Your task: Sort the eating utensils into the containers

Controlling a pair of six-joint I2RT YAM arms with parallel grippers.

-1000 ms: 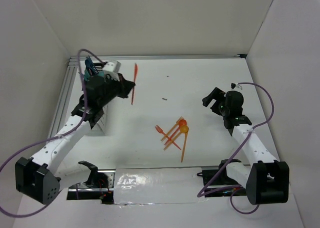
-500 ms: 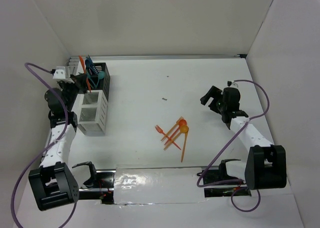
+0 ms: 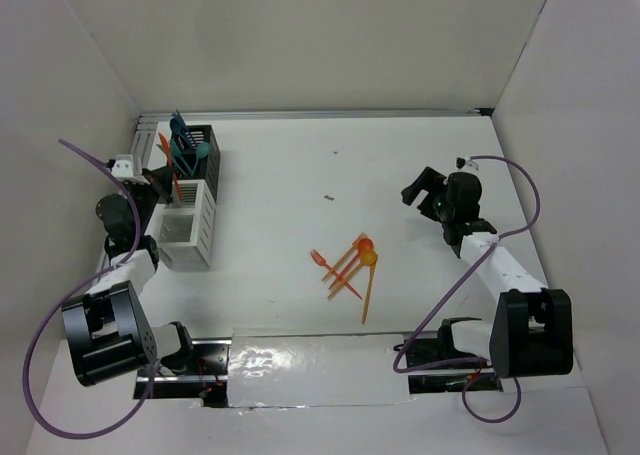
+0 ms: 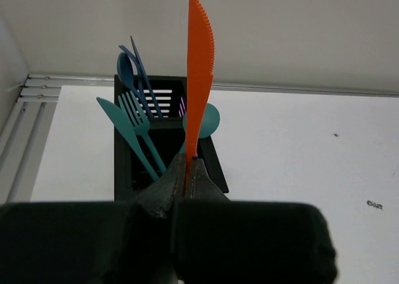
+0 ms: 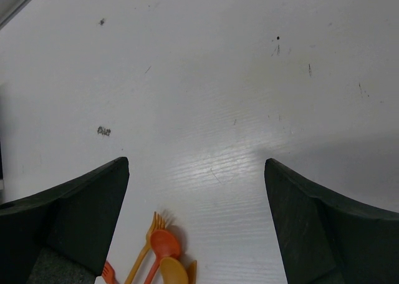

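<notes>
Left gripper (image 4: 187,175) pinches a slim orange knife (image 4: 201,72) upright by its handle, serrations along its right edge

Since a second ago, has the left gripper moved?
Yes. The left gripper, shut on the orange knife, swung leftward from over the table right of the black bin to its left side.

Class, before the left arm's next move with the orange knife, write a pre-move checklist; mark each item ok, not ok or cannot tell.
1. Left gripper shut on the orange knife: ok.
2. Knife upright, blade up: ok.
3. Knife lined up over the black bin or white bin: cannot tell.
4. Both bins upright: ok.
5. Right gripper open, away from the bins: ok.
6. All utensils sorted: not ok; orange utensils lie loose on the table.
</notes>
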